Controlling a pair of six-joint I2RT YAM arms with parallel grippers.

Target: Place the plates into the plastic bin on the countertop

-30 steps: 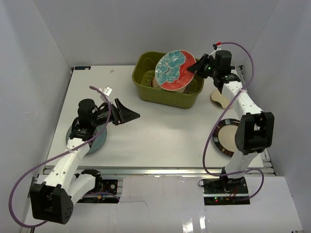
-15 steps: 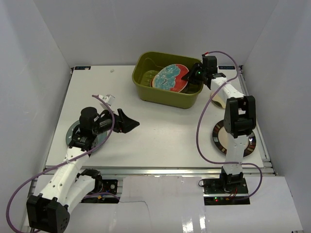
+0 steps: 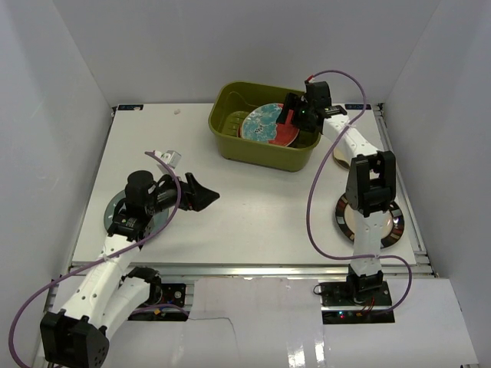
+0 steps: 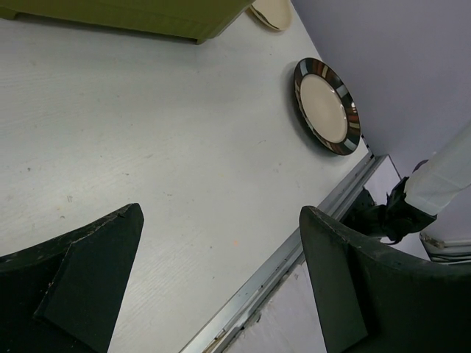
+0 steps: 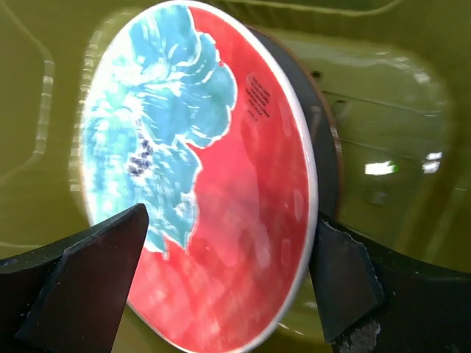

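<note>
The olive-green plastic bin (image 3: 230, 142) stands at the back of the white countertop (image 3: 253, 207). A red-and-teal floral plate (image 3: 261, 123) leans tilted inside the plastic bin (image 5: 383, 110), and a darker dish edge shows behind this plate (image 5: 199, 169). My right gripper (image 3: 295, 119) is down in the bin and open, its fingers either side of that plate's upper rim. My left gripper (image 3: 201, 193) hangs open and empty over the countertop's left half, to the right of a blue-grey plate (image 3: 113, 208). A dark-rimmed beige plate (image 4: 327, 107) lies near the right edge.
A small cream plate (image 4: 272, 13) lies just right of the bin, beside the right arm. The metal front rail (image 4: 280, 265) runs along the near edge. White walls close in the left, back and right sides.
The right arm swung left and lowered the floral plate from above the rim down into the bin, then its jaws opened. The left arm pulled back slightly, still open.
</note>
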